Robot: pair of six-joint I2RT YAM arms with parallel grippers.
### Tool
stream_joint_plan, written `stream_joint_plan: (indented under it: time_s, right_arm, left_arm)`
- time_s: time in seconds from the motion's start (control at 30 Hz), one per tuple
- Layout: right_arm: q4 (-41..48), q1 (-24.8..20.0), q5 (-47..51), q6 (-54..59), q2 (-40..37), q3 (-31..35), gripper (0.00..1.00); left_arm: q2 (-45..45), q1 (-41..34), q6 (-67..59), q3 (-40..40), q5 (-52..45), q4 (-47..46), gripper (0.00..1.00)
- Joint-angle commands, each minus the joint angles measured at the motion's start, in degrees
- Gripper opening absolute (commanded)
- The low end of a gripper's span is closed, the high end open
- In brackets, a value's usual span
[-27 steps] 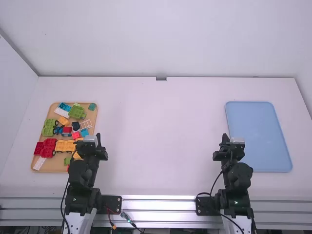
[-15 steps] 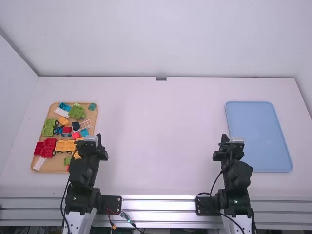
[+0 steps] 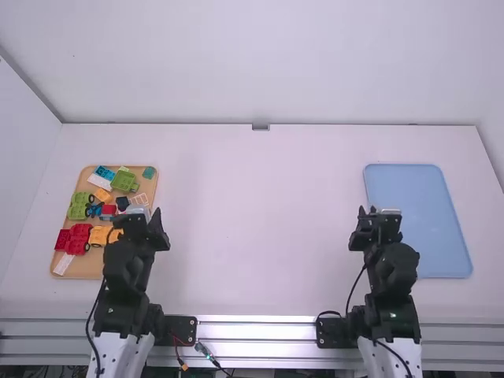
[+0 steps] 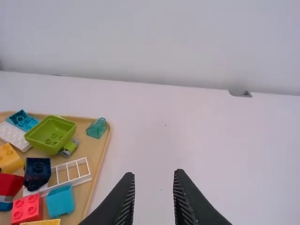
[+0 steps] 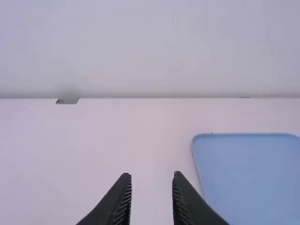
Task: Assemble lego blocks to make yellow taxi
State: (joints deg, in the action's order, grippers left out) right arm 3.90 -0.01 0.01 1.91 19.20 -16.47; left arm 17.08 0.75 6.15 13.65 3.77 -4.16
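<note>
Since the earlier frame both arms shifted: left gripper (image 3: pixel 139 217) a bit left and away from the camera, right gripper (image 3: pixel 379 217) a bit right and away; blocks and trays same spots. 2 grippers, each with jaws apart, space between the fingers, nothing held. 2 trays: 1 wooden tray (image 3: pixel 78 270) on the left side of the table (image 3: pixel 252 236), 1 blue tray (image 3: pixel 417 213) on the right, bare where seen. All visible blocks sit on the wooden tray, taxi pieces unassembled there. Yellow: 1 block (image 4: pixel 10 158), plus 1 long yellow piece (image 3: pixel 99 235) beside the red piece (image 3: pixel 78 236), partly behind the left arm; exact yellow total can't be told. 2 large green pieces: open green basket (image 4: pixel 50 135) near the far end, green wheeled piece (image 3: pixel 79 206) at the left. 2 white bricks: one next to the blue brick (image 4: pixel 22 120), the other at the near left corner. 1 each: teal piece (image 4: pixel 97 128) at the far right corner, white lattice frame (image 4: pixel 70 172), dark navy block (image 4: pixel 37 172), cyan block (image 4: pixel 60 200), pinkish-red brick (image 4: pixel 27 208) beside the cyan one.
</note>
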Motion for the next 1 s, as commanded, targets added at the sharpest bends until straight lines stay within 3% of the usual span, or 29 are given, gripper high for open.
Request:
stream_joint_plan:
  time_s: [0.0, 0.97]
  right_arm:
    - [0.39, 0.28, 0.05, 0.51, 3.86, -5.02, 0.29]
    - [9.02, 0.57, 0.03, 4.78, 46.52, -44.10, 0.83]
  left_arm:
    - [3.14, 0.94, 3.60, 4.09, 1.60, -0.59, 0.29]
    - [40.83, 3.38, 21.95, 36.24, 8.09, -12.94, 0.82]
